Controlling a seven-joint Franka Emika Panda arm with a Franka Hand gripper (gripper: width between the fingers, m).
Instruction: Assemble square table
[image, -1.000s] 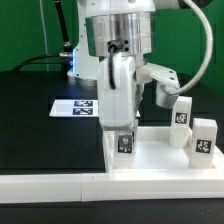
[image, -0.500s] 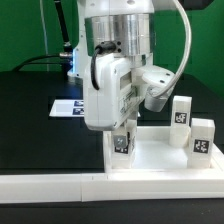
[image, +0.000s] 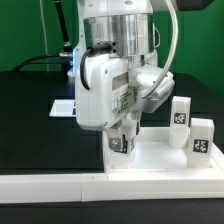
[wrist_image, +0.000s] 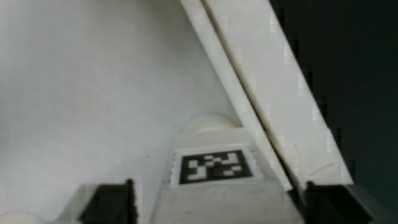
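The end effector (image: 122, 136) sits low over the near corner of the square table top (image: 160, 158), which lies on the black tabletop (image: 35, 120) at about five o'clock in the exterior view, pressed against the long white wall (image: 60, 185) along the front edge. Between its fingers stands one tagged leg block (image: 122, 144), upright in that corner, at roughly six o'clock from the arm's body. In the wrist view the dark fingertips (wrist_image: 112, 200) stand to either side of the leg block (wrist_image: 217, 165) with pale gaps between, so the jaws appear partly open and not clamping it, though the picture is soft and light contact cannot be ruled out. Two more leg blocks (image: 181, 111) (image: 203, 138) stand upright at three o'clock, on the top's right side, one at the back and one at the front. A fourth is not visible. The marker board (image: 66, 108) lies at nine o'clock, partly hidden. By my judgement one leg is seated or nearly so, and two others already stand in the top.
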